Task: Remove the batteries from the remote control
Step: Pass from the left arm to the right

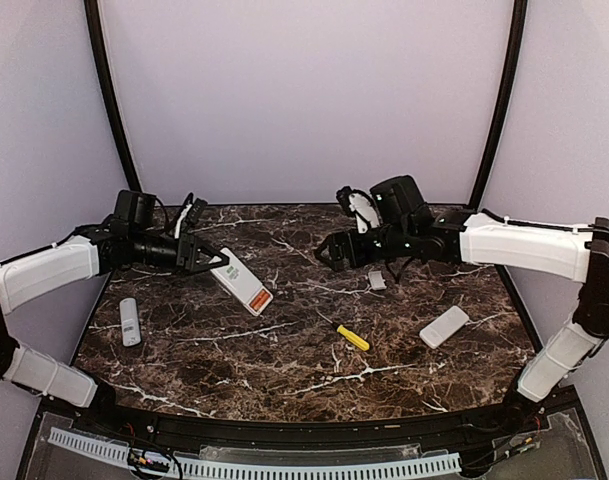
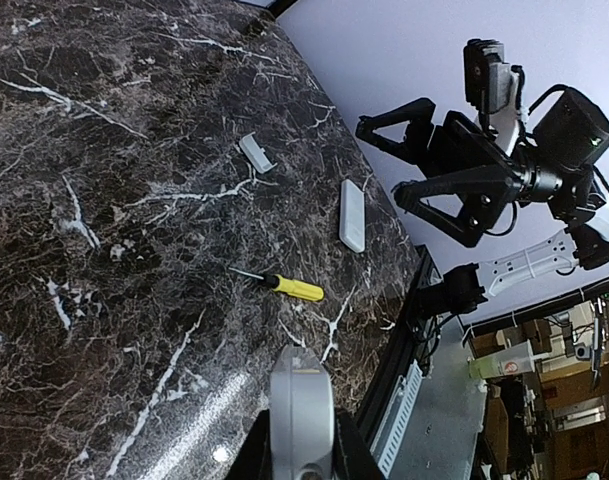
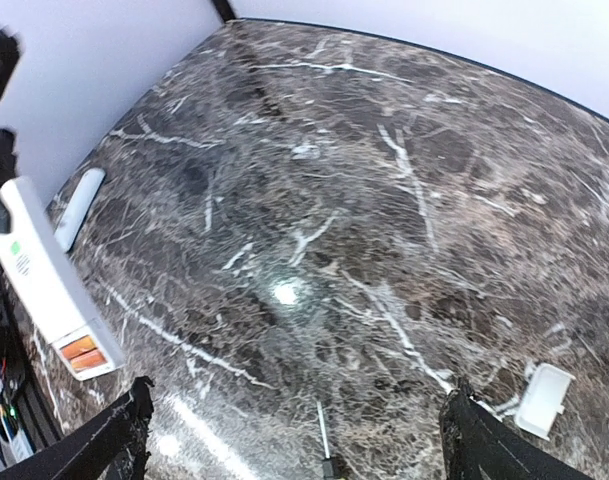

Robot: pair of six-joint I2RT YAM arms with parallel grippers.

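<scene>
above the desk [image 1: 284,365] at left | i am clamping the remote [image 1: 242,284] in my left claw [image 1: 216,262], aiming its exposed batteries [image 1: 259,297] rightward | my open right claw [image 1: 329,250] is hovering opposite, likely for plucking them

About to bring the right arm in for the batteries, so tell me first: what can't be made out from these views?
- Left wrist: the held remote runs off the bottom edge, and its battery bay is out of sight.
- Right wrist: the batteries show only as small orange patches, so their seating is unclear.
- Right wrist: the screwdriver handle is cut off by the bottom edge.
- Top external: the left gripper contact on the remote is too small to judge.
</scene>
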